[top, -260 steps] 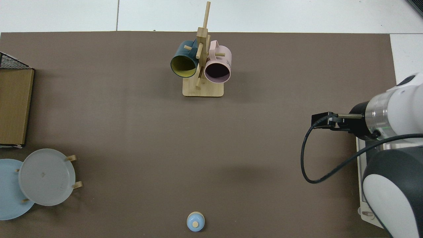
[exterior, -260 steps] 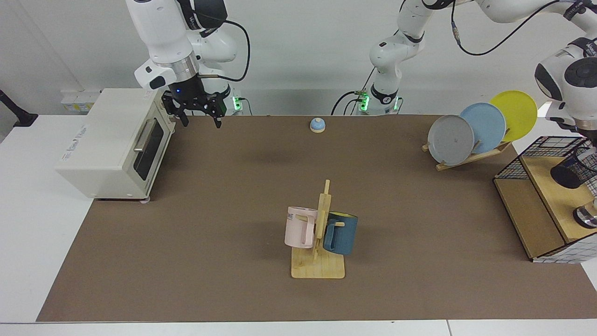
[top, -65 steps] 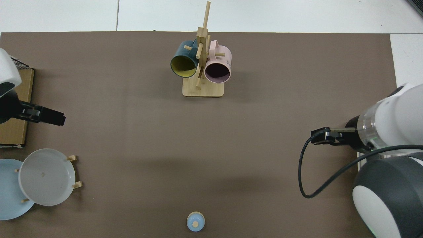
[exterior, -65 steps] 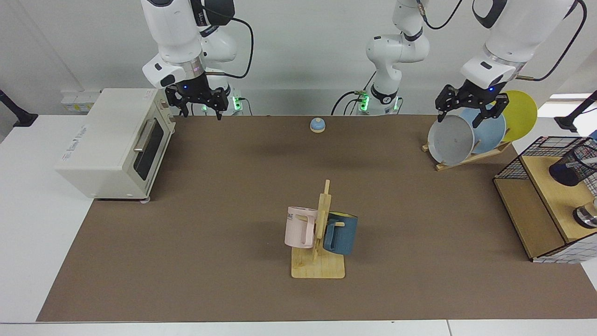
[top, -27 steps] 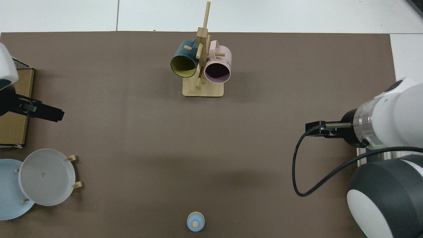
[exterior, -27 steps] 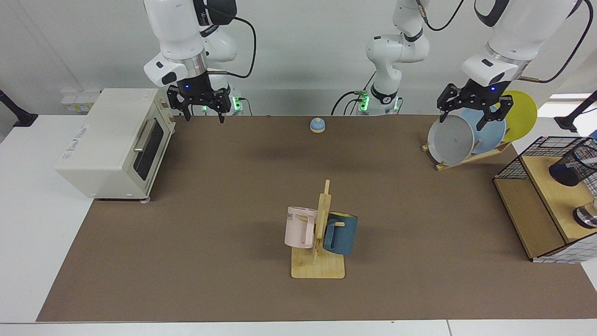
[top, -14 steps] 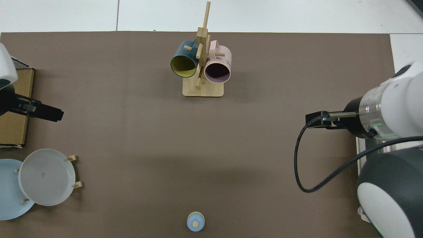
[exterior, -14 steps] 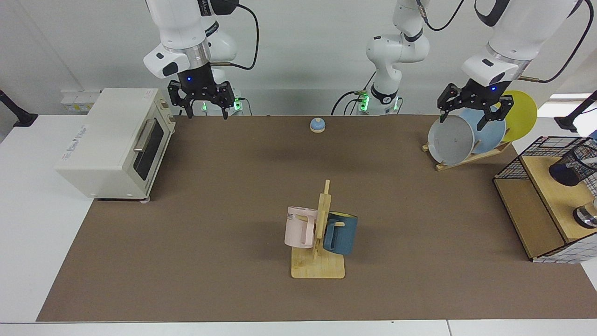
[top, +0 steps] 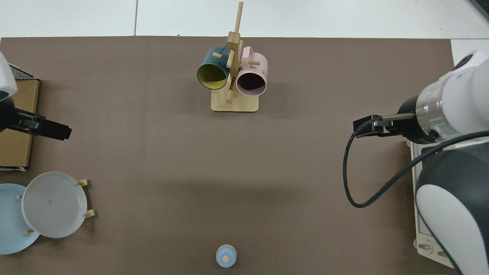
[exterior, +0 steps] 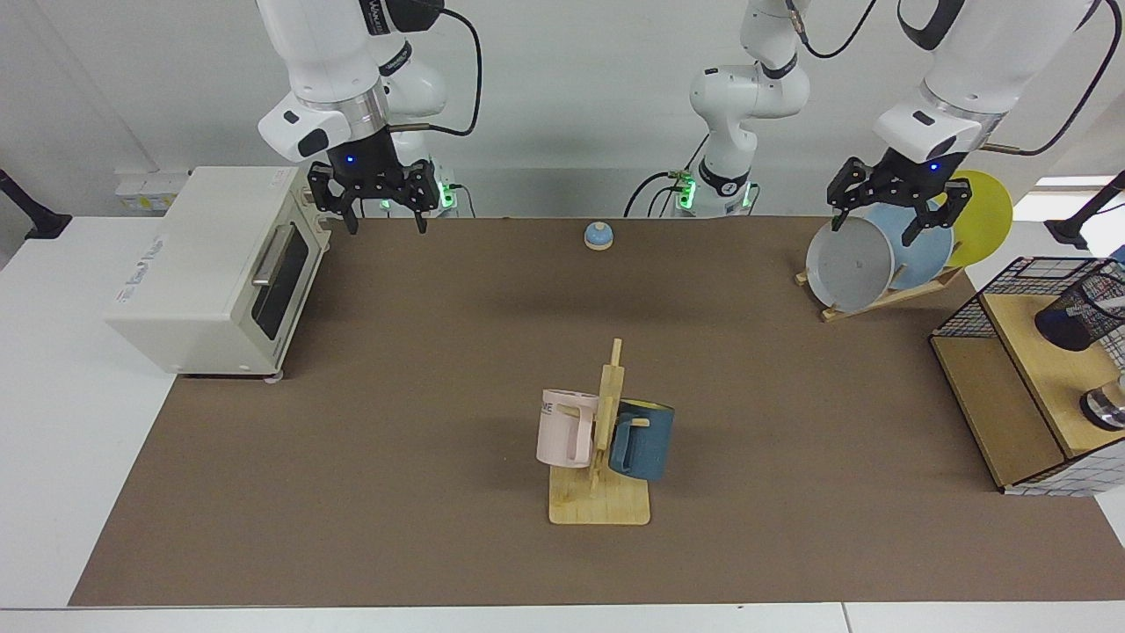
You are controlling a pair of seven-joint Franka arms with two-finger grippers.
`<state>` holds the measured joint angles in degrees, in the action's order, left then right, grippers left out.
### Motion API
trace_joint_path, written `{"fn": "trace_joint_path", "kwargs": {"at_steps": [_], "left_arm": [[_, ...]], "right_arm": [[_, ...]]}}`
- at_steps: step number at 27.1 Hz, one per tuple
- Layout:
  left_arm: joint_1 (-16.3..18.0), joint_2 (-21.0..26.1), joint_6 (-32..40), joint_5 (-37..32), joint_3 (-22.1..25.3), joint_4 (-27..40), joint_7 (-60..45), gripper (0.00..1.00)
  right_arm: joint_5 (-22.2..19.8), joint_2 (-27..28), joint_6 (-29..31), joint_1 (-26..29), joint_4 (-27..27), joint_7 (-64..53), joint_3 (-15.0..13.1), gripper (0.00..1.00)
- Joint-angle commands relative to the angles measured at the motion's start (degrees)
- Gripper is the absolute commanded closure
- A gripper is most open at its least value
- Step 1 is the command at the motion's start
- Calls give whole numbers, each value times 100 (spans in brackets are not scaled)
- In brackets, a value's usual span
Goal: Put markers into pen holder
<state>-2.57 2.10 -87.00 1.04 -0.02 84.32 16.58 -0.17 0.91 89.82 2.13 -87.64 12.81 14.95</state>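
The pen holder (exterior: pixel 1079 318) leans on the wooden shelf (exterior: pixel 1046 369), below and outboard of the empty, spread left gripper (exterior: pixel 896 220), the nearer one. A pale sliver in it may be the marker, though that's unclear. The right gripper (exterior: pixel 384 213) hangs spread, far off by the toaster oven (exterior: pixel 211 264).

My right claw (exterior: pixel 384 222) hangs beside the oven (exterior: pixel 215 268); my left claw (exterior: pixel 888 227) hangs over the plate rack (exterior: pixel 883 297). The mug stand (exterior: pixel 600 475) sits mid-surface (exterior: pixel 395 422), and the pen holder (exterior: pixel 1077 315) lies tilted on the shelf (exterior: pixel 1046 369).
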Motion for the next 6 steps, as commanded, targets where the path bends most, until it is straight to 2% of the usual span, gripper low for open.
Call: {"fn": "trace_joint_path", "kwargs": {"at_steps": [1, 6], "left_arm": [[19, 36, -10, -33, 28, -73, -5, 0], [19, 36, -19, -33, 28, -73, 4, 0]], "right_arm": [[-97, 84, -175, 33, 177, -262, 17, 0], [-89, 84, -175, 7, 168, -262, 25, 0]]}}
